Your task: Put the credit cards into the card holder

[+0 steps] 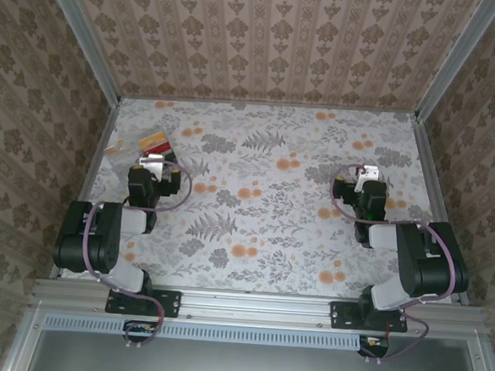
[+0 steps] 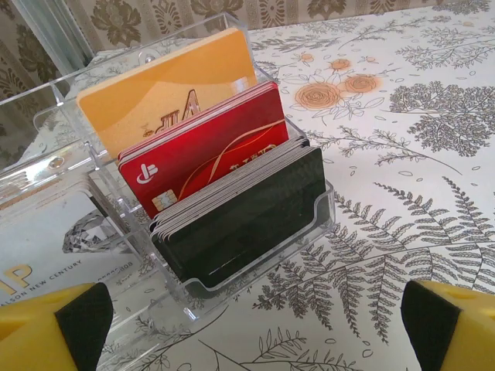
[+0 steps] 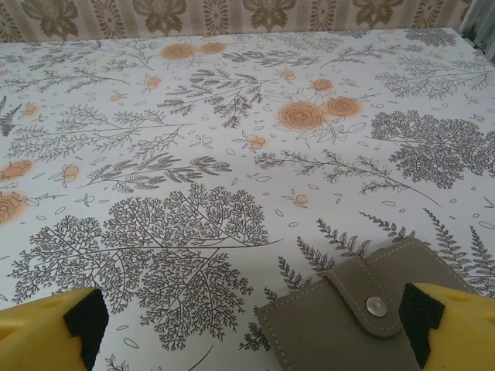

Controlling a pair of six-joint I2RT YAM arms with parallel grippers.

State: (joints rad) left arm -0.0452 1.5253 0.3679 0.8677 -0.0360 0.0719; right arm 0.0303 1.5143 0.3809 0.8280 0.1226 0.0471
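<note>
left pincer [image 2: 259, 328]: spread wide, empty, facing clear box [image 2: 329, 212] | credit cards [image 2: 224, 174]: upright in that box, orange at back, red in the middle, black in front, far-left of surface [image 2: 402, 154] | right pincer [image 3: 247, 332]: spread, empty | card holder [image 3: 340, 328]: flat, snapped shut, between its fingers

Both arms folded low, left hand [image 2: 251, 328] wide open, right hand [image 3: 249, 328] wide open

Looks like a robot test booth dressed up as a home. Damask wallpaper panels [image 1: 266, 42] across the top and both sides, held in aluminium rails [image 1: 81, 31]. Floral-covered table [image 1: 263, 212] at centre, two black arms [image 1: 99, 239] bolted along the bottom edge.
</note>
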